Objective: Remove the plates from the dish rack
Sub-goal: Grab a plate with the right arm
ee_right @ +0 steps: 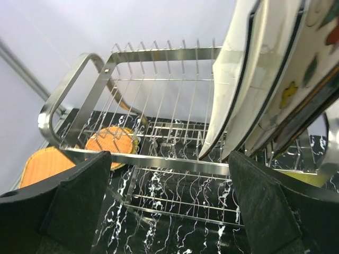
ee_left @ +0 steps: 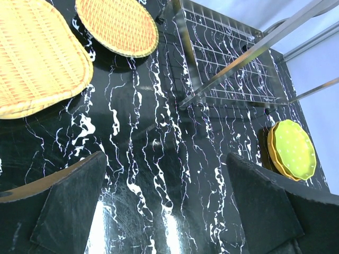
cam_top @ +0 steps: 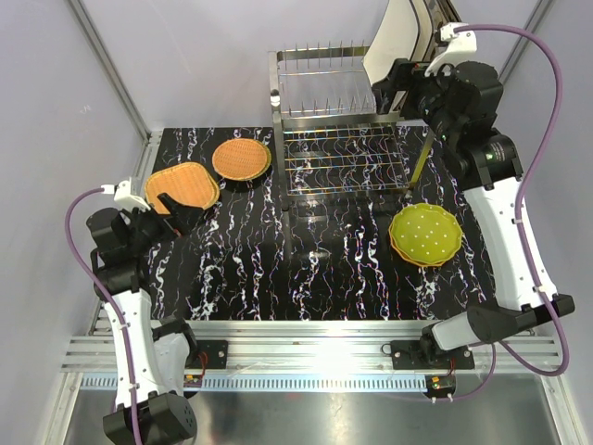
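The dish rack (cam_top: 338, 120) is seen at the far side of the black marbled table (cam_top: 324, 269). Cream square plates (cam_top: 394, 42) and a flower-patterned plate (ee_right: 312, 58) are stood upright at its right end. The right gripper (cam_top: 400, 85) is held close before them, fingers spread apart, nothing clamped. Left of the rack, a squarish woven plate (cam_top: 181, 185) and a round woven plate (cam_top: 242, 158) are laid flat. In front of the rack's right end, a lime-green dotted plate (cam_top: 425, 233) is stacked on an orange plate (ee_left: 271, 148). The left gripper (cam_top: 181, 211) is held left of the rack, near the squarish plate, fingers wide apart and empty.
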Robot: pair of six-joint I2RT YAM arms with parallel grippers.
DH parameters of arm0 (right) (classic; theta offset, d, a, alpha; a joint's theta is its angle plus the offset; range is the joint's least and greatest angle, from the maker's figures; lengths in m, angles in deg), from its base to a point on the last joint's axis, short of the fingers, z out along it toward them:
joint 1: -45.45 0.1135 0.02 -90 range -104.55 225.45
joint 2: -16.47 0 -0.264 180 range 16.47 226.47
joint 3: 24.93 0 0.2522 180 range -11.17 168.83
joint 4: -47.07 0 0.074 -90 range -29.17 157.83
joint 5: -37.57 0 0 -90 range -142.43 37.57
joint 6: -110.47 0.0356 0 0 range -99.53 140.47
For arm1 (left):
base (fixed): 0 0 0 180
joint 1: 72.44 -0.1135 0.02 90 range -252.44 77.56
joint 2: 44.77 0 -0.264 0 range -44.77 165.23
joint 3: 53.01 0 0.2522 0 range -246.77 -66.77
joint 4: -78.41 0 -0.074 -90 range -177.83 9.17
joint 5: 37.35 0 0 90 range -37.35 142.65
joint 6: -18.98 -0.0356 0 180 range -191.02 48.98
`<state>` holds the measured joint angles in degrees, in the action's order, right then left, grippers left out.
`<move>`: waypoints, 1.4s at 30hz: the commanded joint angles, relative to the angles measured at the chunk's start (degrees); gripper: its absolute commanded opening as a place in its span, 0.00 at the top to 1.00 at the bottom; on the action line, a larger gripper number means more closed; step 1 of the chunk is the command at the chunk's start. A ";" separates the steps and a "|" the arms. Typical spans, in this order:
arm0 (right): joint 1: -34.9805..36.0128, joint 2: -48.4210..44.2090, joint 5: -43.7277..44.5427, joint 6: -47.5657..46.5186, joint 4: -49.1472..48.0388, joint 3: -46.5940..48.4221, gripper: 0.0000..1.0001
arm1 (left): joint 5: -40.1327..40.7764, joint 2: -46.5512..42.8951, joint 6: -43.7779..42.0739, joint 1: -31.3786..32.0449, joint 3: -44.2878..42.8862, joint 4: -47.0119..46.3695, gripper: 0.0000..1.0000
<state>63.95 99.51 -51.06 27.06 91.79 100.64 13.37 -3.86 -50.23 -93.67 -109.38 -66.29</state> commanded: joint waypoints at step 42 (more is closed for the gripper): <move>-1.10 21.19 15.68 12.31 7.63 27.06 0.11 | -3.87 2.16 1.88 -0.21 -2.04 -2.38 0.01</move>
<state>63.28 119.58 -39.06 41.84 102.39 125.06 11.18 -1.57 -48.72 -93.67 -109.40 -65.72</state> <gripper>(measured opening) 0.891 0.987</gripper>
